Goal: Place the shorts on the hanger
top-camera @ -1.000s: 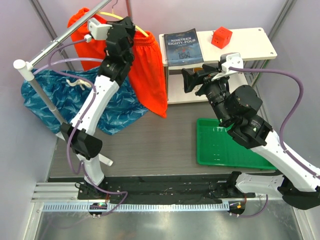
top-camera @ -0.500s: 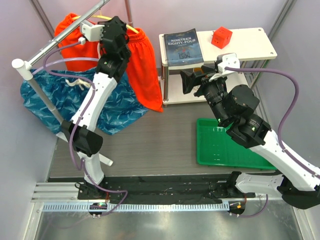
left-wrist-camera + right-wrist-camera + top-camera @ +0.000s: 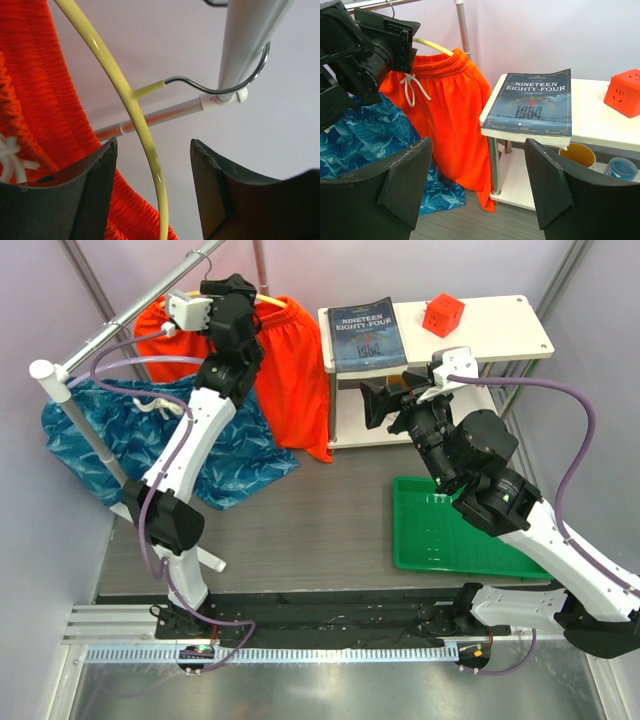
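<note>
The orange-red shorts (image 3: 295, 370) hang from the yellow hanger (image 3: 272, 298), whose metal hook (image 3: 220, 91) sits over the white rail (image 3: 250, 40). In the left wrist view the hanger's bar (image 3: 127, 90) runs between the jaws of my left gripper (image 3: 153, 145), which stand open and apart from it. The shorts (image 3: 35, 100) and their white cord (image 3: 10, 157) lie to its left. My right gripper (image 3: 477, 142) is open and empty. It faces the hanging shorts (image 3: 452, 100) from beside the white shelf (image 3: 500, 335).
Blue patterned shorts (image 3: 230, 455) hang from the rail (image 3: 130, 315). A book (image 3: 365, 335) and an orange cube (image 3: 443, 314) sit on the shelf. A green tray (image 3: 398, 530) lies under the right arm.
My left gripper lowered the hanger onto the rail, then opened and let go. The shorts now hang from the rail. The right arm barely moved.
</note>
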